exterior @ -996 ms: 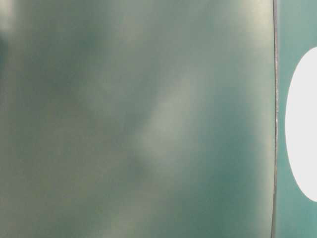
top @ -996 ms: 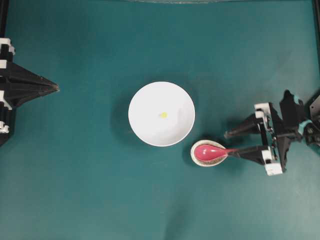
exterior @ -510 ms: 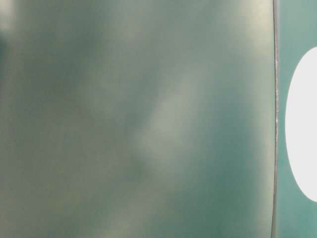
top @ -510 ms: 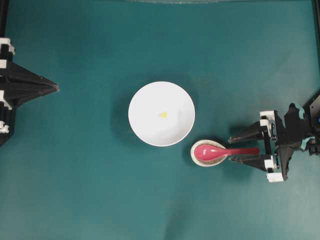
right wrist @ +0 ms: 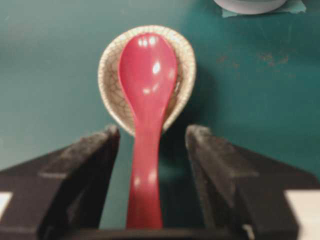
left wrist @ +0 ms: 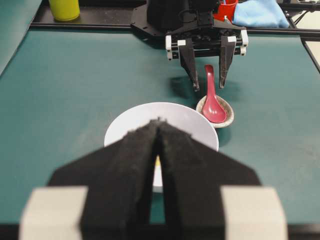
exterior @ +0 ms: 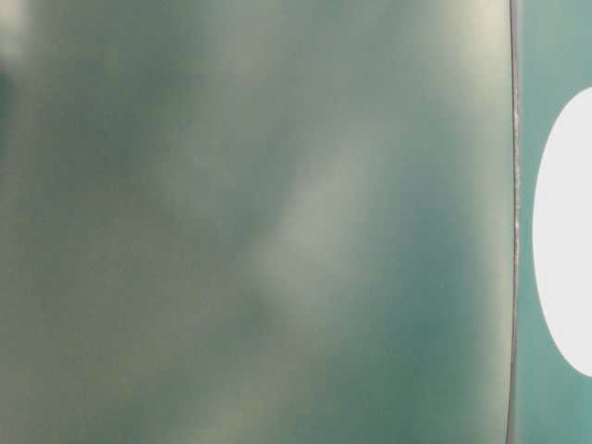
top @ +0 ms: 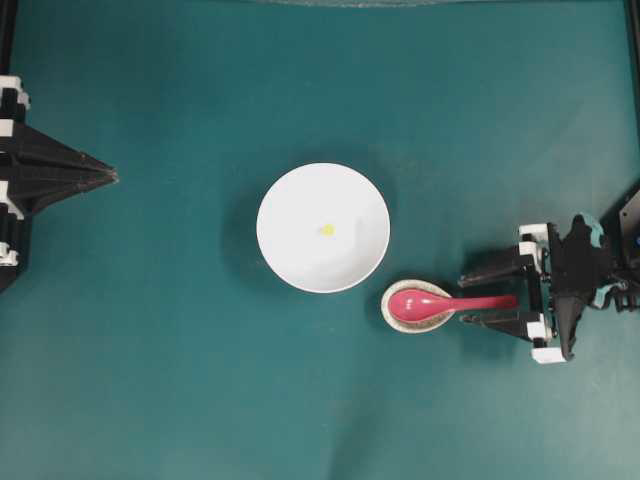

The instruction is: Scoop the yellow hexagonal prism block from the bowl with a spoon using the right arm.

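Observation:
The white bowl sits mid-table with the tiny yellow hexagonal prism block near its centre. To its lower right, the pink-red spoon lies with its scoop in a small speckled rest and its handle pointing right. My right gripper is open, one finger on each side of the handle, with gaps visible on both sides in the right wrist view, where the spoon runs between the right gripper's fingers. My left gripper is shut and empty at the far left, pointing at the bowl.
Beyond the table's far edge in the left wrist view stand a yellow cup, a red cup and a blue cloth. The table-level view is mostly a blur, with a white shape at its right.
The right gripper has shifted so that the spoon handle now lies between its fingers instead of under the lower one. It stays open. The left arm, bowl and block have not moved.

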